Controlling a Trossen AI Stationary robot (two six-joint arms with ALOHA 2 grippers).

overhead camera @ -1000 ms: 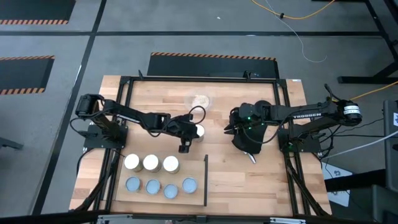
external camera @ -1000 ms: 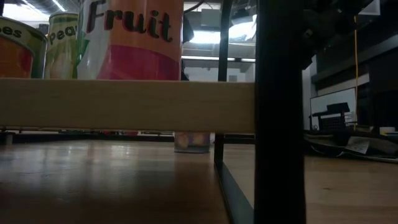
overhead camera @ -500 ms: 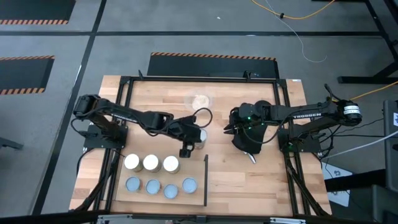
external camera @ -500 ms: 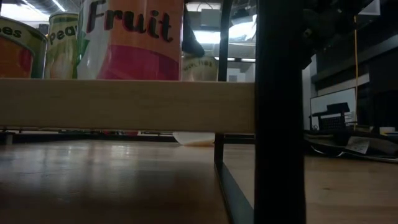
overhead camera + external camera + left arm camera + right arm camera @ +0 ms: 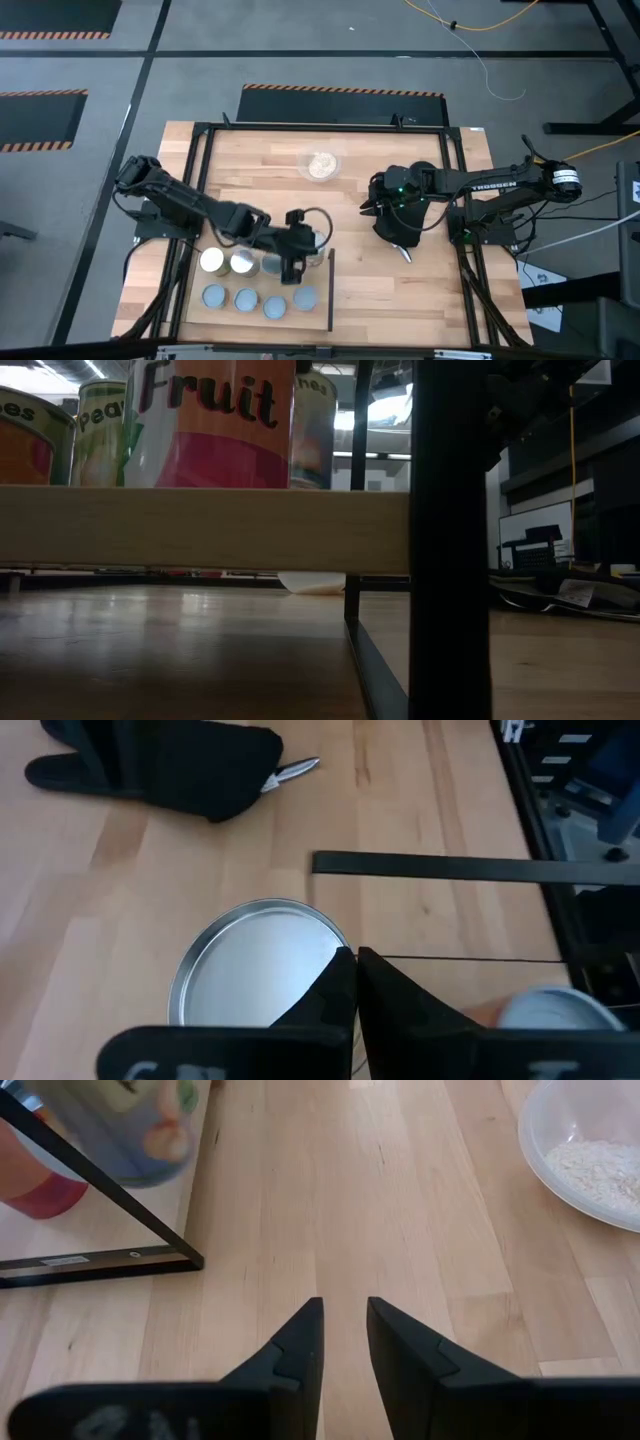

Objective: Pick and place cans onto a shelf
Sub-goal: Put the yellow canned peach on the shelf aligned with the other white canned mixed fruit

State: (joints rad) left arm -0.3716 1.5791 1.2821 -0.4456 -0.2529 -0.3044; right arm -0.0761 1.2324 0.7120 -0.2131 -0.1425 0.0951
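Shelf (image 5: 318, 312): seven cans (image 5: 245, 298) already on it. Left arm has swung from mid-table toward the shelf's back row, bringing the eighth can (image 5: 250, 960). That can is still in the air, moving toward the free end slot, beside the shelf's black strip (image 5: 450, 867), next to the fruit can (image 5: 215, 420). Left gripper (image 5: 355, 985) fingers are pinched together on its rim, not released. If it lets go cleanly, the job looks done. Right gripper (image 5: 344, 1330) idles off the shelf, fingers slightly apart, empty.

Robotics lab (hazard-striped floor mats (image 5: 340, 91), trailing cables (image 5: 480, 40))
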